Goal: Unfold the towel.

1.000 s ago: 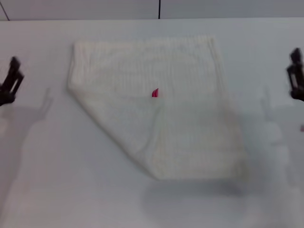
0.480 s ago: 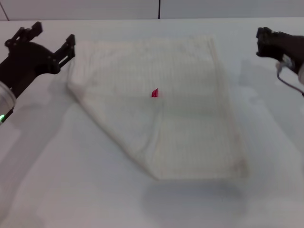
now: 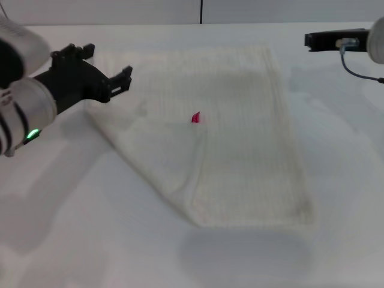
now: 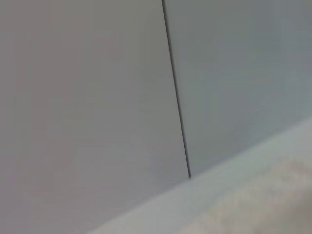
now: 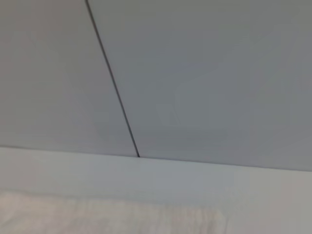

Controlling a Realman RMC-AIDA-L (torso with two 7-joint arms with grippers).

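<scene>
The white towel [image 3: 204, 132] lies flat on the white counter [image 3: 72, 228], with its near-left corner folded over onto its middle, so that a diagonal folded edge runs from the towel's left side down to its near edge. The small red-pink tag [image 3: 196, 117] sits at the tip of that folded flap, close to the towel's centre. The left pincer [image 3: 108, 67] hangs over the towel's far-left corner, its two black fingers spread wide and pointing across the cloth toward the towel's far edge; the silver wrist behind it, with a small green light, lies off the towel's left edge. Whether the fingers touch the cloth cannot be told. The right pincer [image 3: 312, 41] is beyond the towel's far-right corner, apart from the cloth, pointing toward the towel; it shows as a flat black bar with a cable trailing behind it, and whether its fingers are spread or closed cannot be told. The left wrist view shows a grey wall [image 4: 97, 97] with a thin dark vertical seam, a strip of counter and a blurred edge of the towel [image 4: 273, 204]. The right wrist view shows the same wall and seam above the counter, with the towel's far edge [image 5: 97, 214] beneath.
</scene>
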